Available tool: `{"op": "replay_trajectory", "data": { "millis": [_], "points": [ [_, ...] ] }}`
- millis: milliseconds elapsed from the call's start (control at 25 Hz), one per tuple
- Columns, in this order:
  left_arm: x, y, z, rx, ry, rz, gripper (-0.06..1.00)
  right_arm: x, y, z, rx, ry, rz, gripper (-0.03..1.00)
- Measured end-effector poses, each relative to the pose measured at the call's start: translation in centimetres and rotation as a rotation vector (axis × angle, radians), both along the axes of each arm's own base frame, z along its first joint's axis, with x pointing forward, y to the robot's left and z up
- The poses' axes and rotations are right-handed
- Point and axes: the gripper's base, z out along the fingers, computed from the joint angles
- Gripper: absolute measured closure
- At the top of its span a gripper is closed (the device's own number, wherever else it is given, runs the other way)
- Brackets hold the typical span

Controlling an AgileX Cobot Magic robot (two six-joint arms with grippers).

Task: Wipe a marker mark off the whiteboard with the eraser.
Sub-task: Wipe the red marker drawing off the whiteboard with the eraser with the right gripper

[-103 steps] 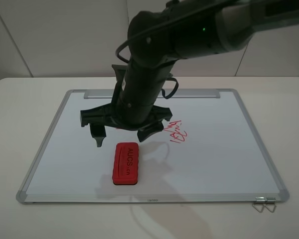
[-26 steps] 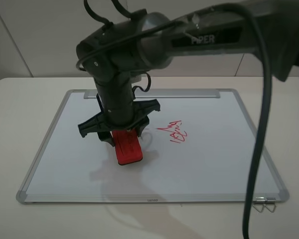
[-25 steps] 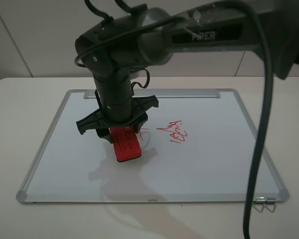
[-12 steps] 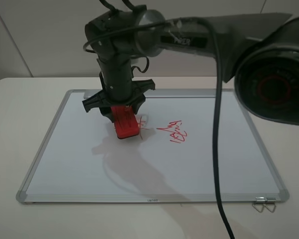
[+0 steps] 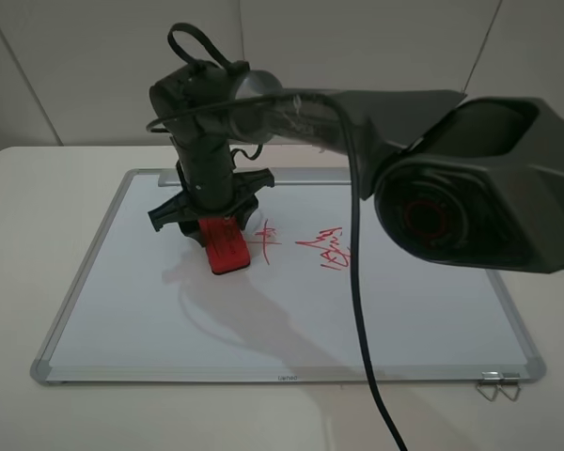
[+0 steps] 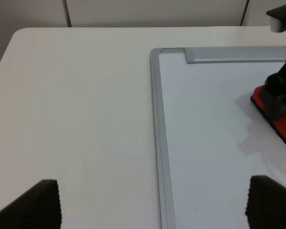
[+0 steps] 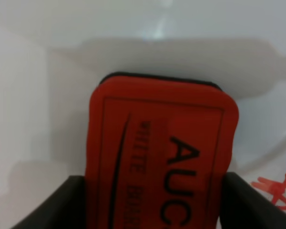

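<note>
Gripping oblong red eraser in right tool, left tool spread, glossy aluminium-framed whiteboard, thin marker mark

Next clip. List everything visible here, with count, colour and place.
table: one, off-white, under everything
whiteboard: one, white, silver frame, on the table
marker mark: one, red cross, right of the eraser
scribble: one, red zigzag, right of the cross
eraser: one, red, dark base, over the board
wire clip: one, silver, board's near right corner
cable: one, black, hanging from the right arm
right tool: one, black, shut on the eraser
left tool: one, black, open, in front of the board
</note>
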Motion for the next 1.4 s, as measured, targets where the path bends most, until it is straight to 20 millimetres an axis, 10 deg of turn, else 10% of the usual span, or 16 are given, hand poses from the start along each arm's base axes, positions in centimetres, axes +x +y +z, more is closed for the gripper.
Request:
{"op": "replay_trajectory", "data": {
  "millis": [1400],
  "points": [
    [0.0,0.0,0.0,0.0,0.0,0.0,0.17,4.1,-4.0,-0.8,0.031,0.045,-0.015,0.47]
  ]
}}
